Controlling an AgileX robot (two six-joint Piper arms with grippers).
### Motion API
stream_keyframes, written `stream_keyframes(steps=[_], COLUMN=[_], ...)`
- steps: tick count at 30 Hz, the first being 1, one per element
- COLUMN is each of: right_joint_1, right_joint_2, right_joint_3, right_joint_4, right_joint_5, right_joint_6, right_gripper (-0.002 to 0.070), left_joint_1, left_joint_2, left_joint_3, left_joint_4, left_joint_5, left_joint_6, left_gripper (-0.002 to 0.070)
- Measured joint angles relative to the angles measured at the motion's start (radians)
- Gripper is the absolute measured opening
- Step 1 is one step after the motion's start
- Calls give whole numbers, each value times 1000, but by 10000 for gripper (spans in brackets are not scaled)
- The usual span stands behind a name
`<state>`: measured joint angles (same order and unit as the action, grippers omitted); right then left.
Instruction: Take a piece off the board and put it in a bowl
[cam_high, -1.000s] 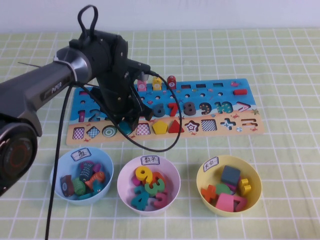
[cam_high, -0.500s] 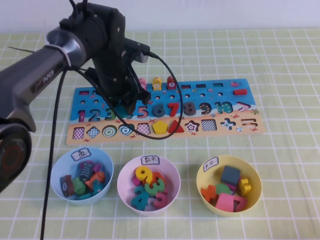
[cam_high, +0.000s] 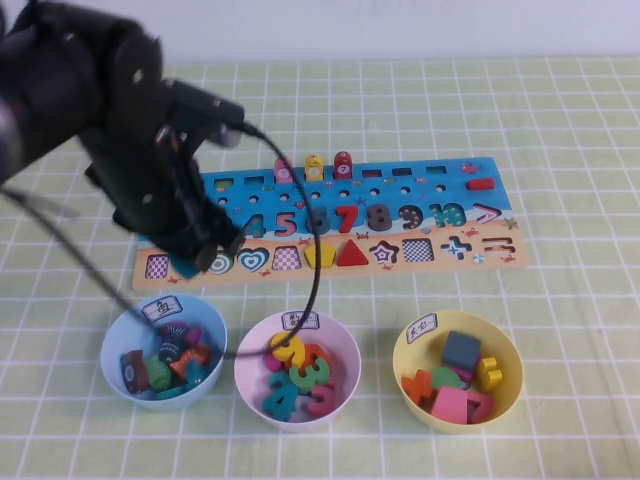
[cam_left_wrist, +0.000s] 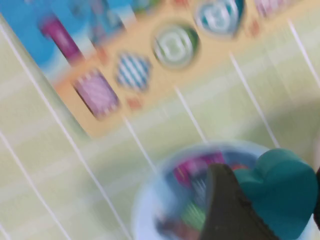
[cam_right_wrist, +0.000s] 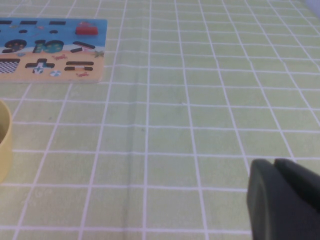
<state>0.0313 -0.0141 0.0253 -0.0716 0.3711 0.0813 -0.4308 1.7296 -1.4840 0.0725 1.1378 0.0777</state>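
My left gripper (cam_high: 192, 262) is shut on the teal heart piece (cam_high: 184, 267) and holds it above the board's near left edge, just beyond the light-blue bowl (cam_high: 110, 352). In the left wrist view the heart (cam_left_wrist: 285, 192) sits between the dark fingers (cam_left_wrist: 225, 207) over that bowl (cam_left_wrist: 165, 167). The board (cam_high: 430, 190) lies across the middle; its heart slot (cam_high: 252, 259) is empty. The yellow bowl (cam_high: 402, 352) with a white label stands at the near right. My right gripper (cam_right_wrist: 280, 172) is shut and empty, low over bare tablecloth, and out of the high view.
A white-pink bowl (cam_high: 246, 352) of number pieces stands between the other two bowls. A yellow pentagon (cam_high: 319, 255) and a red triangle (cam_high: 352, 253) sit in the board's tan strip. The left arm's cable (cam_high: 315, 250) hangs across the board. The yellow bowl's edge (cam_right_wrist: 3, 145) shows in the right wrist view.
My left arm has swung from over the board's middle toward the near left, carrying the teal heart. The heart slot now shows empty.
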Motion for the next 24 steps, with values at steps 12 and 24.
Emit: stream_keyframes(steps=[12,24], right_joint_1=[0,0], right_joint_2=[0,0], right_joint_3=[0,0], right_joint_4=[0,0], right_joint_5=[0,0], right_joint_6=[0,0], right_gripper=[-17,-17], left_joint_1=[-178,-471], left_joint_2=[-253,82], left_joint_3=[231,-18], left_joint_4=[-54,-65], left_joint_5=[-41,-160], left_joint_6=[4,118], left_gripper=[298,298])
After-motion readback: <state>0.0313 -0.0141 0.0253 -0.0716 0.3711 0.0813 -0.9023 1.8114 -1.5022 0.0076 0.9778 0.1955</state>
